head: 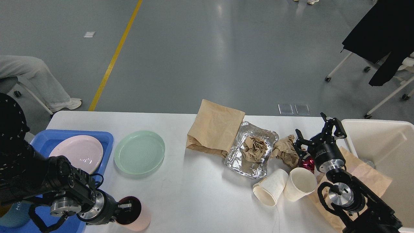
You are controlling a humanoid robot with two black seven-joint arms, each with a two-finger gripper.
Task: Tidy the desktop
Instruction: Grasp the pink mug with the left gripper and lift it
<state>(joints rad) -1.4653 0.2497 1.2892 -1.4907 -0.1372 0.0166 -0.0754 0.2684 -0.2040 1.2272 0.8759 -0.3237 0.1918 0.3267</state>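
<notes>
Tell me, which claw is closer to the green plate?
The left. The left claw sits at the pink cup just below the green plate, while the right claw is far across the desktop, by the crumpled paper.

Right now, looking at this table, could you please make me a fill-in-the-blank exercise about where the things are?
1. The pink plate lies in the ____ tray.
2. The green plate rests directly on the ____, beside the tray.
3. A crumpled brown paper sits inside the ____ container.
4. Of the two paper cups, one stands upright and the other lies on its ____.

Missing words: blue; desktop; foil; side
</notes>
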